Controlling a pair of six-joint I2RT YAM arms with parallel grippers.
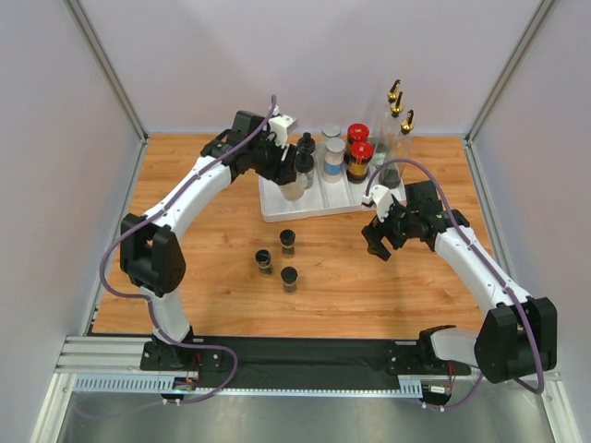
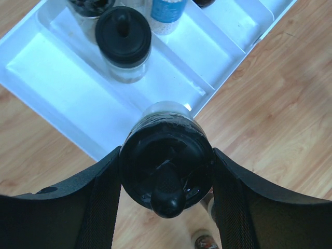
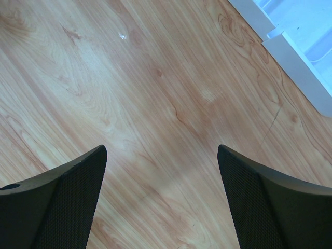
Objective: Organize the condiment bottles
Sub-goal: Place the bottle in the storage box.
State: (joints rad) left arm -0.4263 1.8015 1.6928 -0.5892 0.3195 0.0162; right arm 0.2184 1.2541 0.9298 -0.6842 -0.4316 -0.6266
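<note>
Top view: the left gripper [image 1: 294, 173] is upper centre, jaws part-closed round a black-lidded jar [image 1: 294, 188] with pale contents. It is over the near end of the second compartment from the left of the white tray [image 1: 319, 211]. A second black-lidded jar [image 1: 306, 148] sits just behind it in the same compartment. Grey-lidded jars [image 1: 332, 148] and red-capped jars [image 1: 359, 148] fill the compartments to the right. Gold-spouted bottles [image 1: 397, 106] stand at the tray's right end; can't tell if they are in it or beside it. Three small jars [image 1: 287, 242] stand loose on the worktop [image 1: 203, 268] at centre frame, well apart from the tray. The right gripper [image 1: 378, 247] is right of centre, jaws wide, holding nothing.

Left wrist: the left gripper [image 2: 166, 155] has both fingers pressed on the black-lidded jar [image 2: 166, 174] by its lid, lower centre. The jar is at the white tray's [image 2: 62, 78] near rim. Its base is lifted. The second black-lidded jar [image 2: 123, 36] is at upper left, and a blue-labelled jar [image 2: 167, 13] is at the top.

Right wrist: the right gripper [image 3: 162, 171] is wide open and empty over bare worktop [image 3: 155, 78]. A corner of the white tray [image 3: 290, 57] shows upper right.

Step, as I judge it: seating this jar in the second compartment from the left. Next: make sure it clears the rim and stands flat, release without nudging its neighbour, then collect the small jars.
</note>
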